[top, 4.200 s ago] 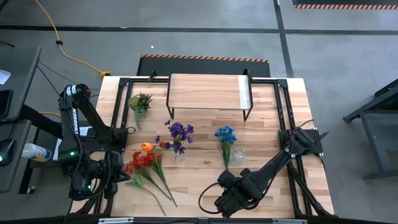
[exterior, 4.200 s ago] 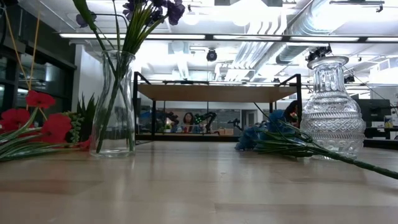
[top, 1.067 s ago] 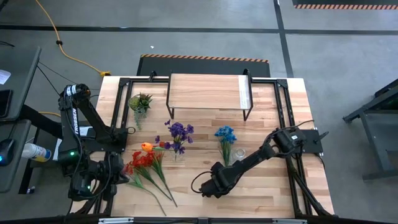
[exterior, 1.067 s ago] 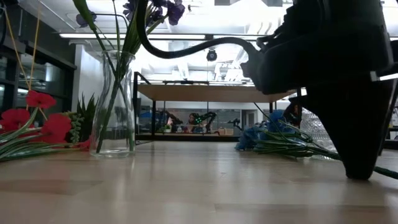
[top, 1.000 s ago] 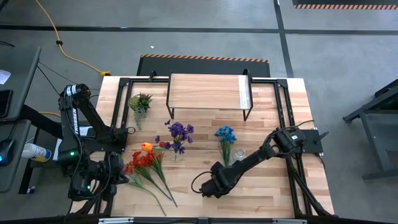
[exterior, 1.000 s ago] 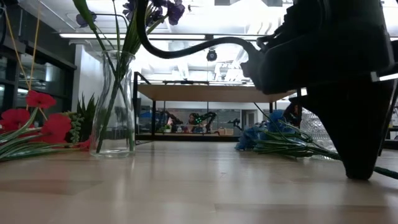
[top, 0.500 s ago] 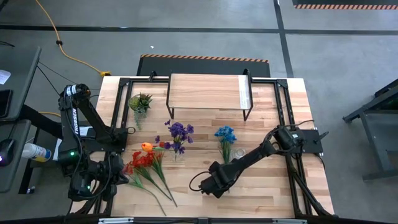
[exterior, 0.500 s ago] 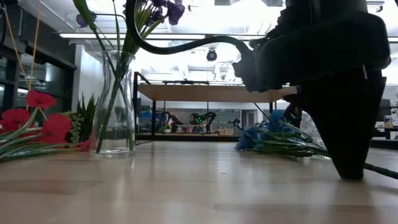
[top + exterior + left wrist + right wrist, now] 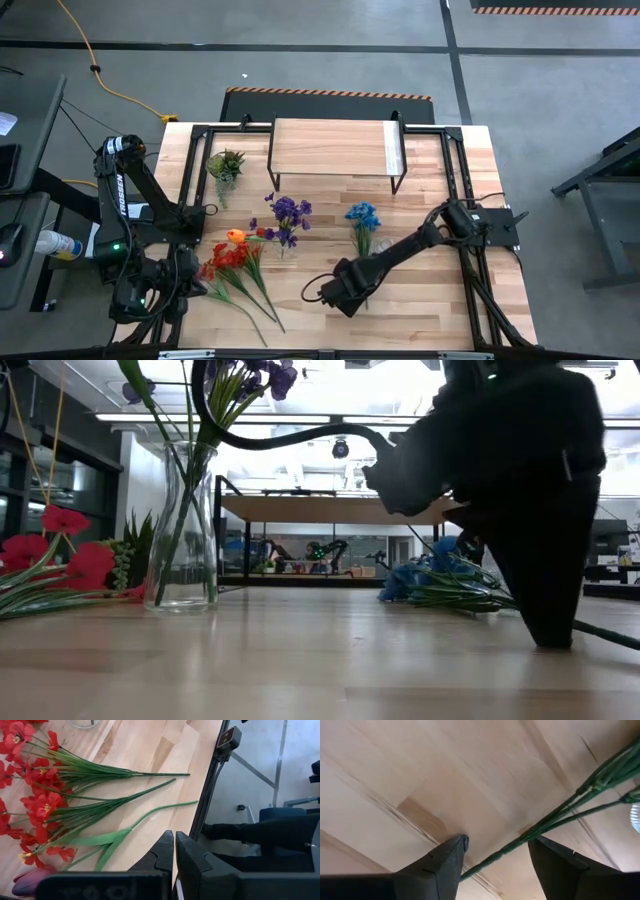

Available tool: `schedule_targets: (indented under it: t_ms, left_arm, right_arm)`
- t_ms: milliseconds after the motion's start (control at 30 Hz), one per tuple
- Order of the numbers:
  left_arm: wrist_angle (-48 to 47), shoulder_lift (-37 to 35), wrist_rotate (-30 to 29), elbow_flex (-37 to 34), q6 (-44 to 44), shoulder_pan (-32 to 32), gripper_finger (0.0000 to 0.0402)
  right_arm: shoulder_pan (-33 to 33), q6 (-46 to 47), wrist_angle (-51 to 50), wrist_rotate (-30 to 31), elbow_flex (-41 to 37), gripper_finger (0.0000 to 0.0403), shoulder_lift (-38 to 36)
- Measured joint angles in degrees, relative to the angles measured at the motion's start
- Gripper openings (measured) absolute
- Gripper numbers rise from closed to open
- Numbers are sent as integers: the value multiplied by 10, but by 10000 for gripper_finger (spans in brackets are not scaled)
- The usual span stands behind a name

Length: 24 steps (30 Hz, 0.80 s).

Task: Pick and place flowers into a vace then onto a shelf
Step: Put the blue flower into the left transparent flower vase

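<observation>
We held our right hand [image 9: 497,851] open astride the blue flowers' [image 9: 362,216] stem, flat on the table [image 9: 430,310] in front of the shelf [image 9: 330,146], ready to pinch, while our left hand [image 9: 174,851] waited closed by the red flowers [image 9: 35,795].

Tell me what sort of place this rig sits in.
Likely a robotics lab or workshop: bare concrete floor with hazard-striped tape, exposed ceiling ducts, and another robot arm in the room behind the table.
</observation>
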Motion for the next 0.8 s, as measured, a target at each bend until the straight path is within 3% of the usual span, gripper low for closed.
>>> schedule_targets:
  t_ms: [800]
  left_arm:
    - [22, 0, 0, 0, 0, 0, 56]
  right_arm:
    - [-8, -5, 19, -35, 0, 25, 0]
